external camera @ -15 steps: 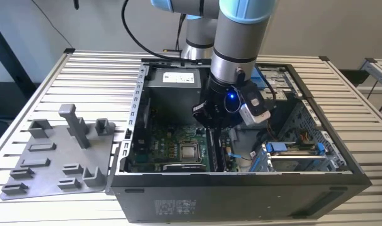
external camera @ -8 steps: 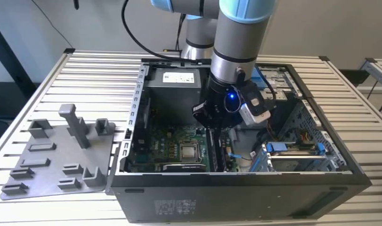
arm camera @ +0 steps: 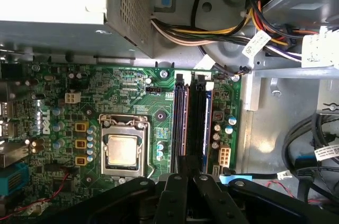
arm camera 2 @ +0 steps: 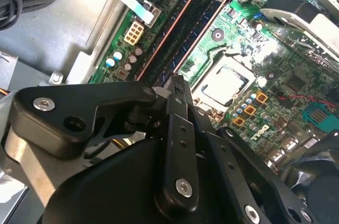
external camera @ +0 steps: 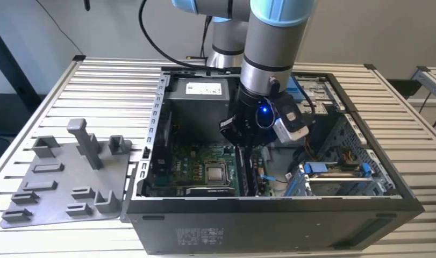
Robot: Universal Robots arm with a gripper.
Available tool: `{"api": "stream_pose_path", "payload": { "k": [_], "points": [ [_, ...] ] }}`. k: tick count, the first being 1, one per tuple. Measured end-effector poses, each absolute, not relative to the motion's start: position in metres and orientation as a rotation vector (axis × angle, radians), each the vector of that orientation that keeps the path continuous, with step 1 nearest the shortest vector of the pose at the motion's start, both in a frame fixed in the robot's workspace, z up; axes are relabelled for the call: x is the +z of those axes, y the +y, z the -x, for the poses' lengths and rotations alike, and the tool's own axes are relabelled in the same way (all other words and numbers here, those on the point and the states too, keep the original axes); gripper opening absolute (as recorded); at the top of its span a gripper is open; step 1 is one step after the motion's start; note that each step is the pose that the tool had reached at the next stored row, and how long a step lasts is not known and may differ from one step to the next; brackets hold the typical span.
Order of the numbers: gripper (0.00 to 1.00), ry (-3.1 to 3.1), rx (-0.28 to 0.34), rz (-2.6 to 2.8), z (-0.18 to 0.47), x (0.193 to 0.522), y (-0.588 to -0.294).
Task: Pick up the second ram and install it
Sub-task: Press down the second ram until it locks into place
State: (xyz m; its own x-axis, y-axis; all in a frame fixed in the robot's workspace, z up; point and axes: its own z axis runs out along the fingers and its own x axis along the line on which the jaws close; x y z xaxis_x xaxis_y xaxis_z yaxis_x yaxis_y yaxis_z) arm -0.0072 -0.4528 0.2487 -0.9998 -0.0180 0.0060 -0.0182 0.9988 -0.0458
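Note:
My gripper (external camera: 241,146) reaches down into the open computer case (external camera: 275,207), low over the green motherboard (arm camera: 132,91). In both wrist views its black fingers (arm camera: 176,192) stand close together at the near end of the two long memory slots. The second ram (arm camera: 197,128) is a thin dark board seen edge-on. It runs from between the fingertips along the slot farther from the processor socket (arm camera: 124,150). The neighbouring slot (arm camera: 181,123), with brownish edges, lies right beside it. In the second wrist view the gripper (arm camera 2: 177,82) meets the same dark strip, the second ram (arm camera 2: 196,33).
The grey power-supply box (external camera: 196,99) fills the case's back left part. Coloured cable bundles (arm camera: 228,33) hang beside the slots, and a drive cage (external camera: 333,172) stands at the exterior view's right. A grey holder tray (external camera: 60,177) with upright posts lies on the slatted table.

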Motion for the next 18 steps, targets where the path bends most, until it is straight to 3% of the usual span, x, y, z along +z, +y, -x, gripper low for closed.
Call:
{"api": "stream_pose_path", "payload": {
  "k": [18],
  "points": [
    [0.11,-3.108,0.073,-0.454,0.0072,0.2481,-0.4525]
  ]
}}
